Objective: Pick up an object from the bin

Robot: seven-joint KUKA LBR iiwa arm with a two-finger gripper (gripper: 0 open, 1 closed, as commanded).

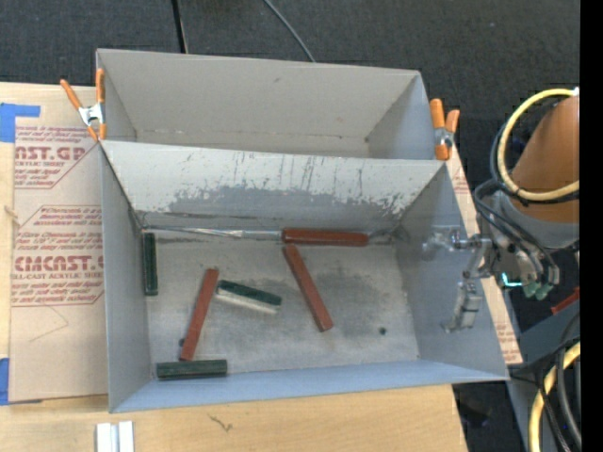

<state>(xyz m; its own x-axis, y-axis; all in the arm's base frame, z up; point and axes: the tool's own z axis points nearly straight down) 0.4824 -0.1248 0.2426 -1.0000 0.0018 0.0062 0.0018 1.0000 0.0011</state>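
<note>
Single camera, high above grey bin [264,111], looking down, tilted slightly: far wall shows broad at top, near rim thin at bottom. Medium distance, whole bin in frame, left of centre. Arm [546,158] at right edge. Wooden desk [283,427] strip along bottom, dark floor [396,17] along top.

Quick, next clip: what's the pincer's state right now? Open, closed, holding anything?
Pincer: cannot be told whether open or closed; it is at the right wall of the bin, apart from the nearest red stick.
</note>
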